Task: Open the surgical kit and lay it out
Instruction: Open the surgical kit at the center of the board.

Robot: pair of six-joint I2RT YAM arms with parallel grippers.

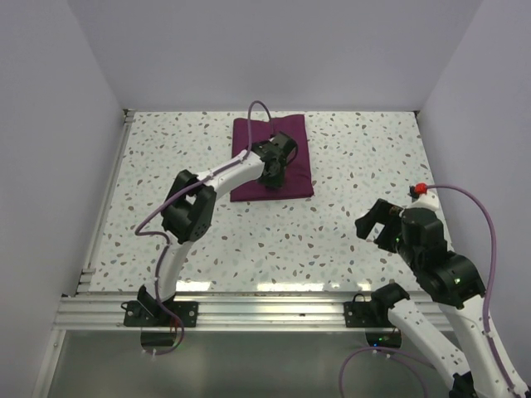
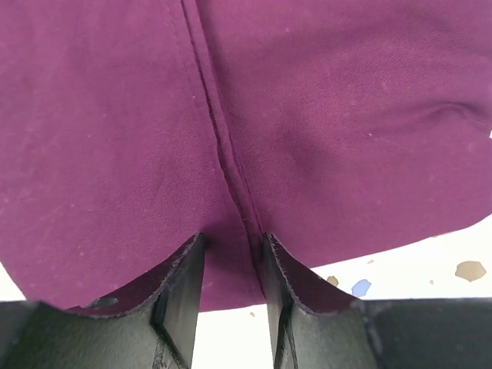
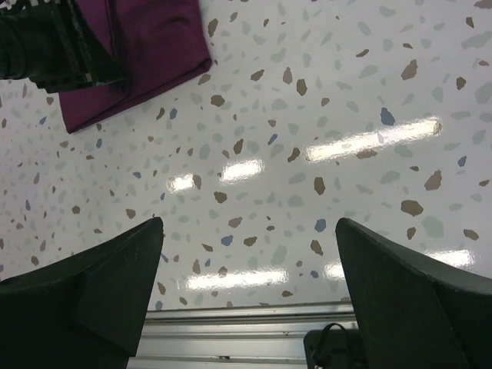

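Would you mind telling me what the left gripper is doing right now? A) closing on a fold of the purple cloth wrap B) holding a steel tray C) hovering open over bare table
A: the left gripper is closing on a seam fold of the purple cloth wrap.

The desk [image 1: 357,166] has a white top speckled with brown, grey and blue flecks, terrazzo-like. Plain pale walls [image 1: 274,50] close it in on the far, left and right sides. An aluminium rail [image 1: 265,311] of slotted bars runs along the near edge, and another thin rail [image 1: 106,195] follows the left edge. Bright streaks of overhead light [image 3: 373,142] reflect off the glossy desk top.
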